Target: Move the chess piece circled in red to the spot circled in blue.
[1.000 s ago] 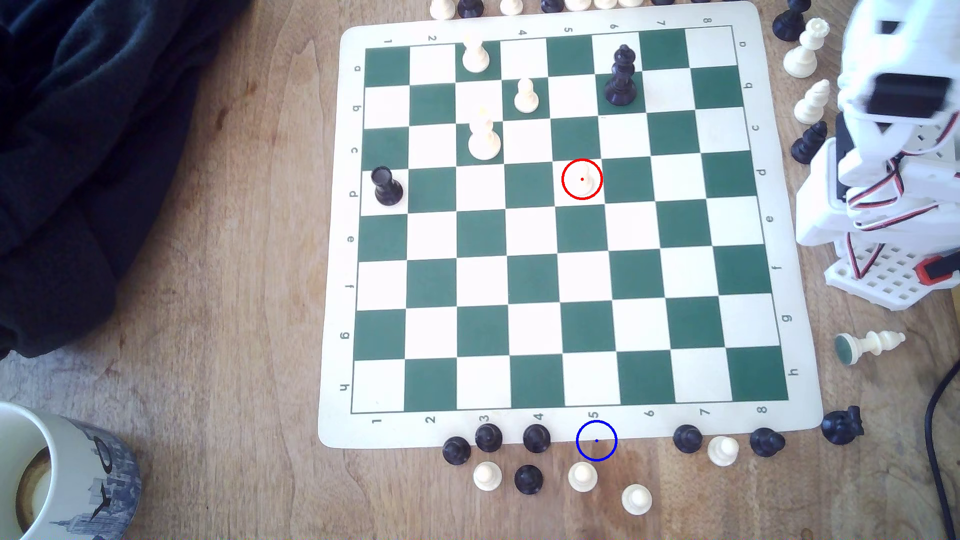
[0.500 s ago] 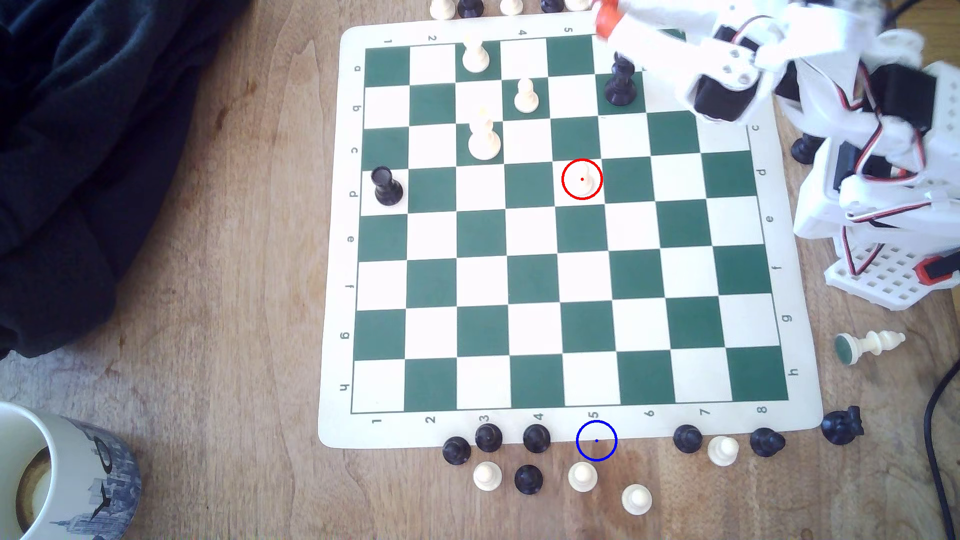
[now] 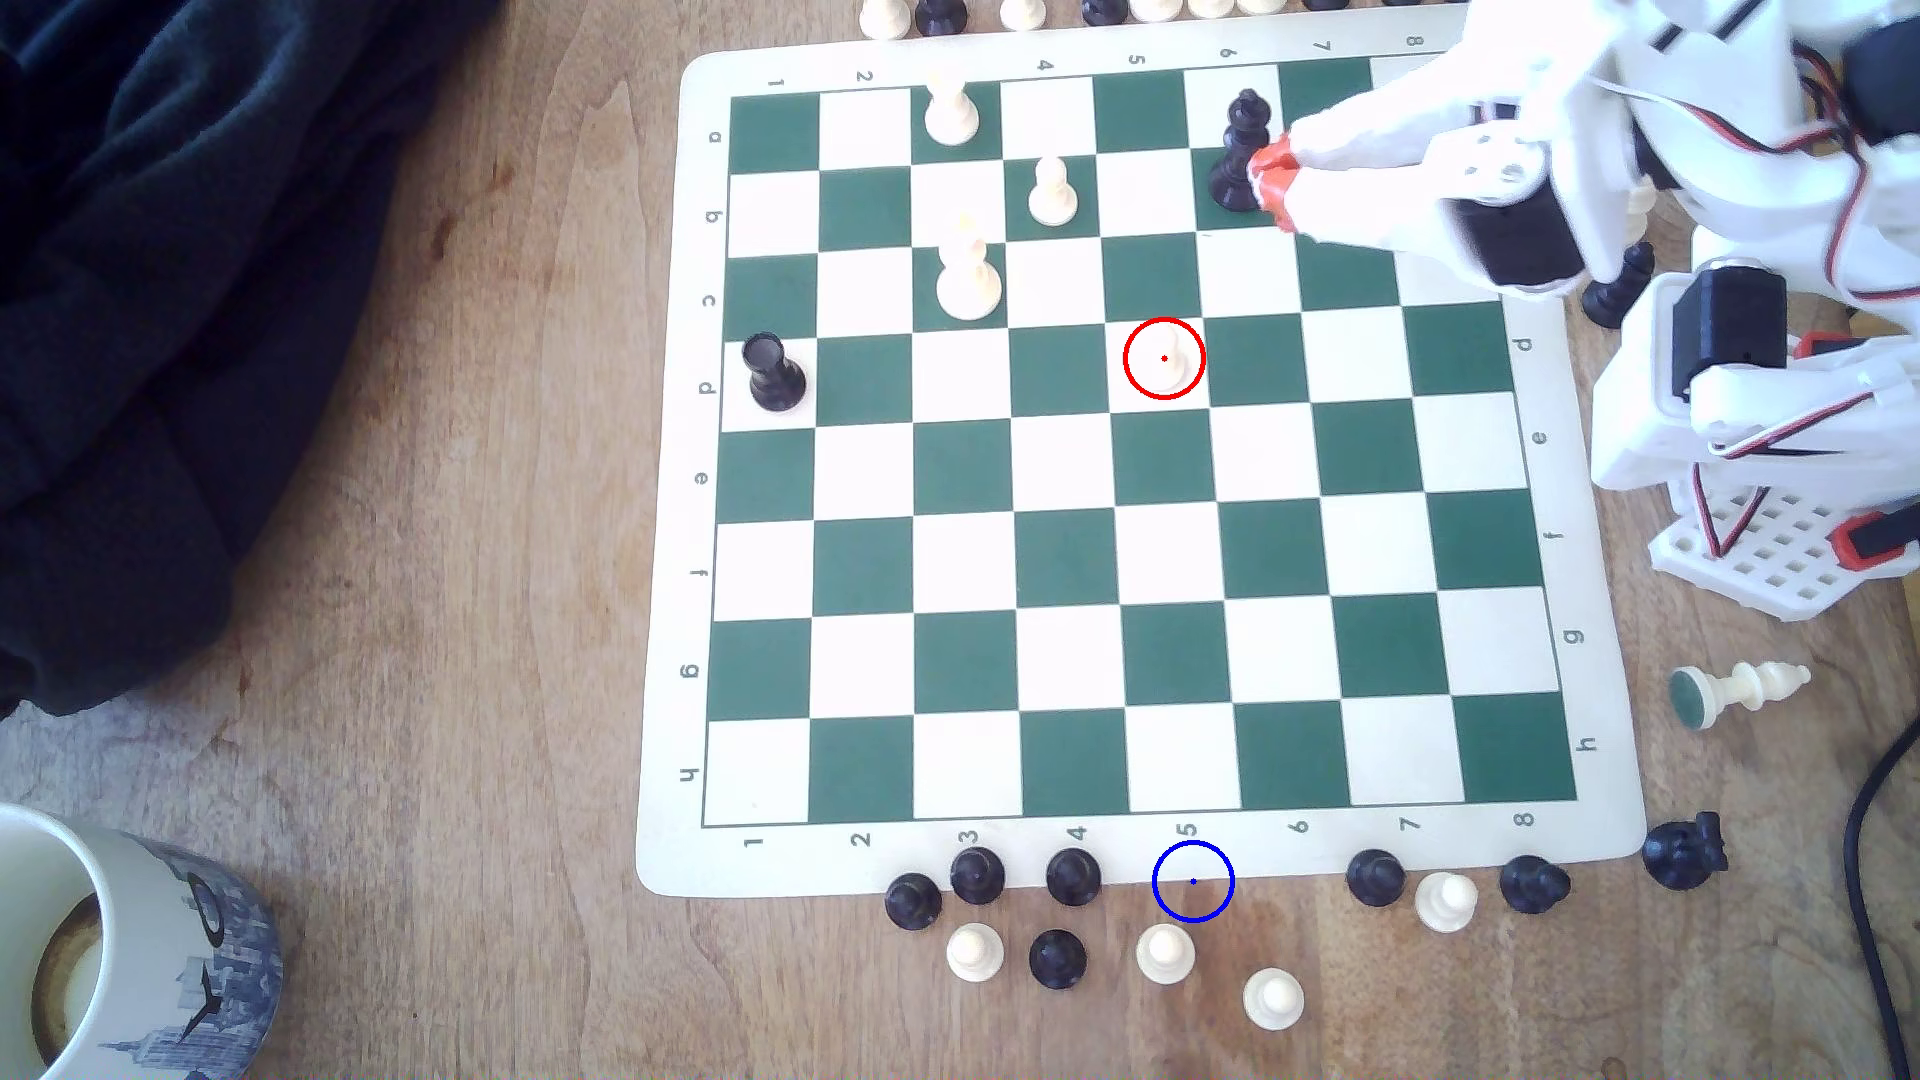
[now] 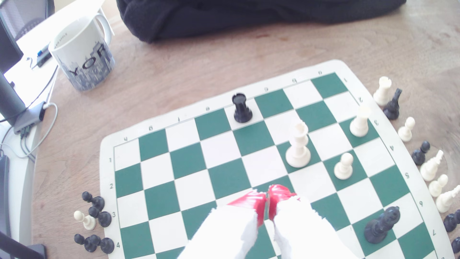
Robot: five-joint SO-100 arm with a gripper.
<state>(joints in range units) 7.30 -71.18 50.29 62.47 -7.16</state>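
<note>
The cream-white pawn [image 3: 1164, 363] stands inside the red ring on a white square near the board's middle, in row d, column 5. The blue ring [image 3: 1193, 881] lies on the mat's near border under column 5, half on the wood. My gripper [image 3: 1273, 185] reaches in from the exterior view's right, its orange-red tips beside the tall black piece [image 3: 1242, 151], about two squares up and right of the pawn. In the wrist view the red fingertips [image 4: 256, 203] press together above the board, so the gripper [image 4: 267, 199] is shut with nothing in it.
Cream pieces [image 3: 966, 275] stand on the board's upper left, and a black rook [image 3: 774, 372] is at its left edge. Loose pawns [image 3: 1164, 953] cluster close around the blue ring. A mug [image 3: 114, 935] and dark cloth [image 3: 187, 260] lie left.
The arm has swung out from the exterior view's right over the board. The gripper tips came down from the top edge to beside the tall black piece. No piece has moved.
</note>
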